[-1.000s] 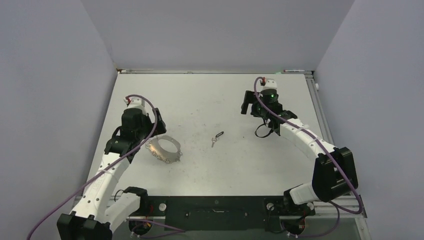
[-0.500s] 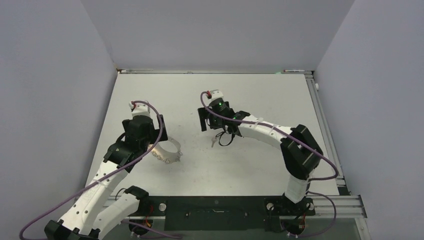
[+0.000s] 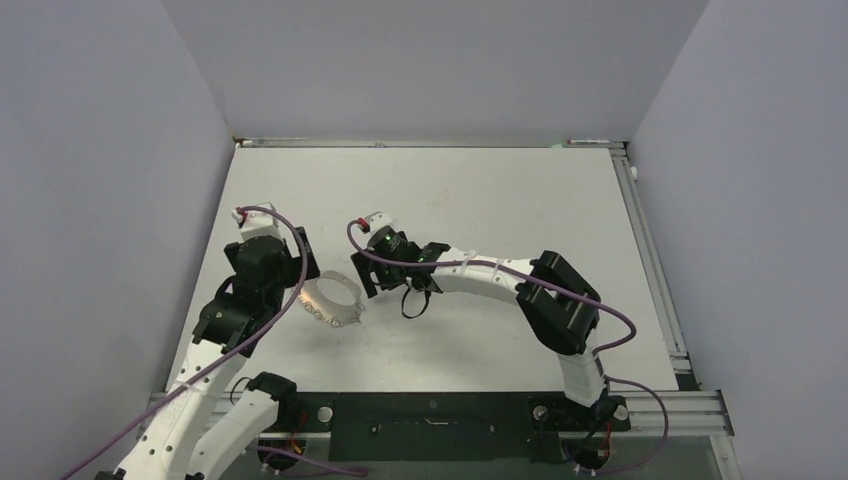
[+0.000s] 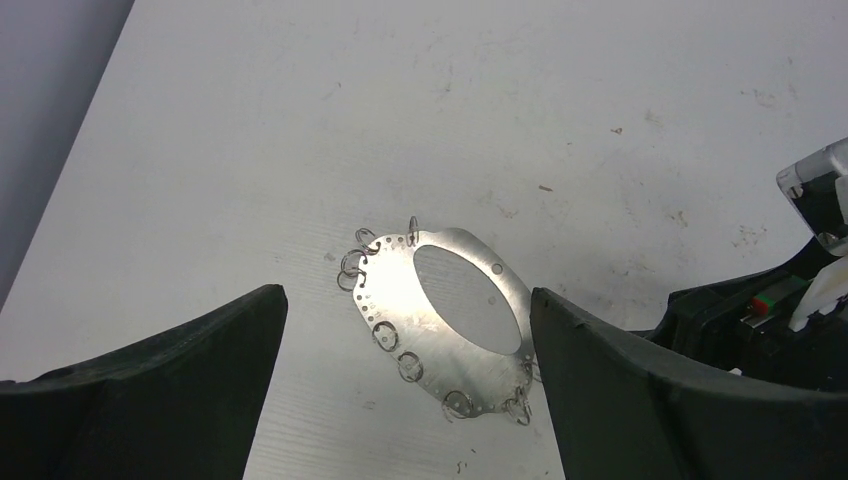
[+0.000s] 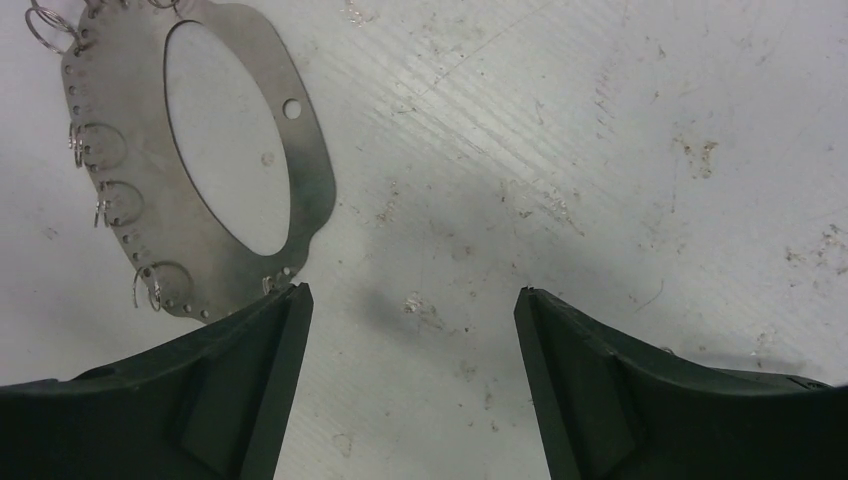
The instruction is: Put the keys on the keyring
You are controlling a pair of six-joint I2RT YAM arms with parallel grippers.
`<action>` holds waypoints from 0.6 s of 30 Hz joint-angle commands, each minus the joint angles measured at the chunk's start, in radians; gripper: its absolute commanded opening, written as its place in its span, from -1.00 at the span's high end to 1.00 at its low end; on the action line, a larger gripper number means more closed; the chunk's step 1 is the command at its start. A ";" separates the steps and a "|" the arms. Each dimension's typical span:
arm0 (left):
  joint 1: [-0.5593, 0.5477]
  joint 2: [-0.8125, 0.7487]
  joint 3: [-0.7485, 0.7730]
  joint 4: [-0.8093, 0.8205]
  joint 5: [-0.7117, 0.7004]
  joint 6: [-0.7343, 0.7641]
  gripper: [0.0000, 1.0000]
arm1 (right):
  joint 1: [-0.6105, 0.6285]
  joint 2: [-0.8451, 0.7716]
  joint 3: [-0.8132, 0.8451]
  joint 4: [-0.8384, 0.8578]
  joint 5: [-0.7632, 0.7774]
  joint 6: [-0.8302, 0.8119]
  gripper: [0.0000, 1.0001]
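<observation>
The keyring (image 3: 325, 310) is a flat silver oval plate with small loops along its rim, lying on the white table left of centre. My left gripper (image 3: 298, 290) hovers over its left side, open; in the left wrist view the keyring (image 4: 440, 345) lies between and below the fingers of the left gripper (image 4: 405, 295). My right gripper (image 3: 358, 285) stands open just right of the plate. In the right wrist view the keyring (image 5: 120, 200) is at upper left, its lower edge by the left fingertip (image 5: 290, 310) of the right gripper (image 5: 412, 290). The keys are hidden.
The right forearm (image 3: 480, 272) stretches low across the middle of the table, with a black cable loop (image 3: 410, 305) hanging under it. A metal rail (image 3: 640, 230) runs along the table's right edge. Grey walls close off the left, back and right.
The right arm swung left across the table from the far right to beside the keyring, covering the spot where the key lay. The left arm drew slightly left and nearer.
</observation>
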 commanded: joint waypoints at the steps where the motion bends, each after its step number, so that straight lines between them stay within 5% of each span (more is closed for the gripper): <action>1: 0.009 0.009 0.005 0.053 0.008 0.007 -0.75 | -0.004 -0.022 -0.011 0.031 -0.057 -0.014 -0.50; 18: 0.011 0.096 0.004 0.080 0.160 0.032 -0.30 | -0.069 -0.220 -0.210 0.019 0.070 -0.036 -0.19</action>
